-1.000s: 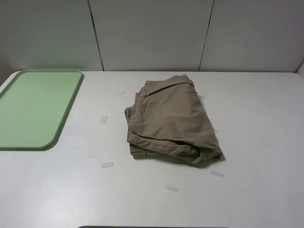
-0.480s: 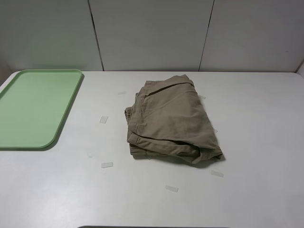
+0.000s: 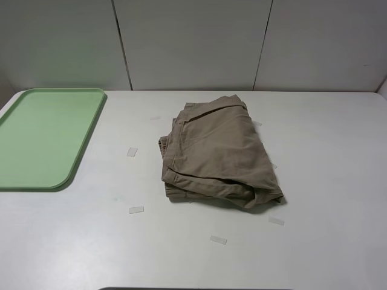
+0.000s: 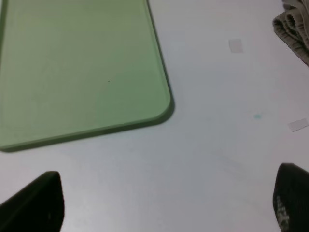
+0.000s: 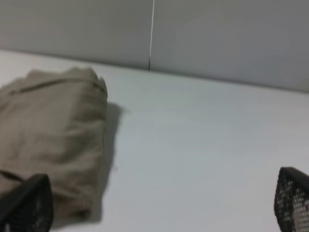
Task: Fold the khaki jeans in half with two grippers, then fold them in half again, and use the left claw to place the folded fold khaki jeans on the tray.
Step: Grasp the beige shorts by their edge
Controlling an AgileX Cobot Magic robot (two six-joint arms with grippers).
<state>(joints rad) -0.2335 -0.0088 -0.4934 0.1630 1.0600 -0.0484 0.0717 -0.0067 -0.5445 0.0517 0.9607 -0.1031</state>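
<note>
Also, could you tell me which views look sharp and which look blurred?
Exterior high: sharp, evenly lit, soft shadow under the khaki jeans. Left wrist: tray fairly clear, jaws blurred. Right wrist: hazy throughout, jeans out of focus.

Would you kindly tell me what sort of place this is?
Likely a robot test bench, not a home: a plain white table, grey wall panels behind it, and tape markers around the folded khaki jeans.
</note>
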